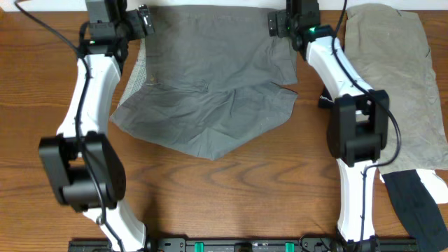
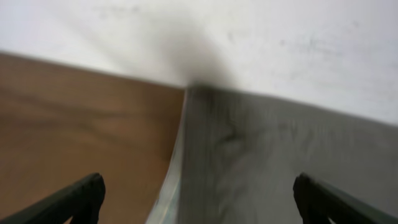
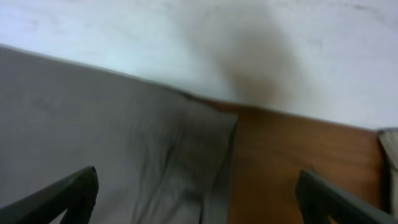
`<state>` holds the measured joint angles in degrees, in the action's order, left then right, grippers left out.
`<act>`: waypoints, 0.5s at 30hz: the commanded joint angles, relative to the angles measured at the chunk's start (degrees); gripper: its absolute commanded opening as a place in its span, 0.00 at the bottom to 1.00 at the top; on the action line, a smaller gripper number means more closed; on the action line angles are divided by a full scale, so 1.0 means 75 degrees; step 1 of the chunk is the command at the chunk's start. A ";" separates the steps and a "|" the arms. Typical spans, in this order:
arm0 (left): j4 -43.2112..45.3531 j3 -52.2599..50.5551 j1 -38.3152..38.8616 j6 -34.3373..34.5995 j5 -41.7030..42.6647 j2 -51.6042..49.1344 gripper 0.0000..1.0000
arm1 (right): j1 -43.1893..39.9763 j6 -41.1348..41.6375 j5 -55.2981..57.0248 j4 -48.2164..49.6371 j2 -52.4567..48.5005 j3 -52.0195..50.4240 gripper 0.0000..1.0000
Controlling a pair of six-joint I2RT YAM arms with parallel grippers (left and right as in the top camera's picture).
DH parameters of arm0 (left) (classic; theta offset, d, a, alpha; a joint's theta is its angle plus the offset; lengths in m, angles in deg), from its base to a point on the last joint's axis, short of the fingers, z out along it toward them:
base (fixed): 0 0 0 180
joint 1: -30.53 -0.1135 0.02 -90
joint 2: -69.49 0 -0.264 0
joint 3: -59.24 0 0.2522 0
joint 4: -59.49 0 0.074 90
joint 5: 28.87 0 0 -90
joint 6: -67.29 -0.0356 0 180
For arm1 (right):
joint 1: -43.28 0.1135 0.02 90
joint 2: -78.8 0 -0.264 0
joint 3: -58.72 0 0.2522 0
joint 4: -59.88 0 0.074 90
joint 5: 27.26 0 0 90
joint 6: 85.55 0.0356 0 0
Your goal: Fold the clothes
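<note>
Honestly, with the grey shorts (image 1: 210, 91) spread flat at the far middle of the wooden table (image 1: 224, 189) and the left gripper (image 2: 199, 190) and right gripper (image 3: 198, 183) both poised, jaws wide apart, over its far corners, I'd lower them together and pinch right at the edge.
</note>
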<state>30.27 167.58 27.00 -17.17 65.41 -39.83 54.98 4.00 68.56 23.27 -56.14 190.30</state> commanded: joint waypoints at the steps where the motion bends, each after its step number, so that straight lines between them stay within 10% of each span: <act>1: -0.1113 0.0289 0.0017 -0.0067 -0.0175 0.1026 0.98 | -0.0023 0.0026 -0.0565 -0.1145 0.1396 0.0178 0.99; 15: -0.5826 -0.0099 0.0000 -0.0073 -0.0178 0.1743 0.98 | 0.0358 0.0571 -0.3270 -0.6298 0.2632 0.0050 0.90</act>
<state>-11.81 168.55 27.00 -17.17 64.93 -25.84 55.68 6.84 47.88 -21.89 -34.87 191.78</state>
